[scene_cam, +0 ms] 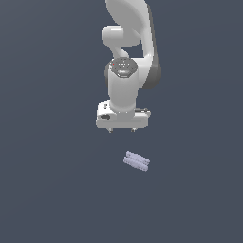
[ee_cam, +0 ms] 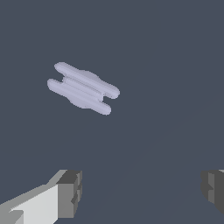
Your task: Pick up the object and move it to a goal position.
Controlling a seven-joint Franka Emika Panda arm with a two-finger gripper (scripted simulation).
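The object (scene_cam: 136, 161) is a small pale lavender-grey bundle of short ribbed cylinders lying on the dark floor, and it also shows in the wrist view (ee_cam: 83, 88). My gripper (scene_cam: 122, 129) hangs above it on the white arm, a little toward the exterior view's left, well clear of it. In the wrist view the gripper (ee_cam: 142, 192) stands open, its two dark fingertips (ee_cam: 70, 192) far apart with nothing between them. The object lies off to one side of the gap, not between the fingers.
Only the plain dark grey-blue floor (scene_cam: 57, 190) surrounds the object. The white arm (scene_cam: 126, 47) rises at the top middle of the exterior view.
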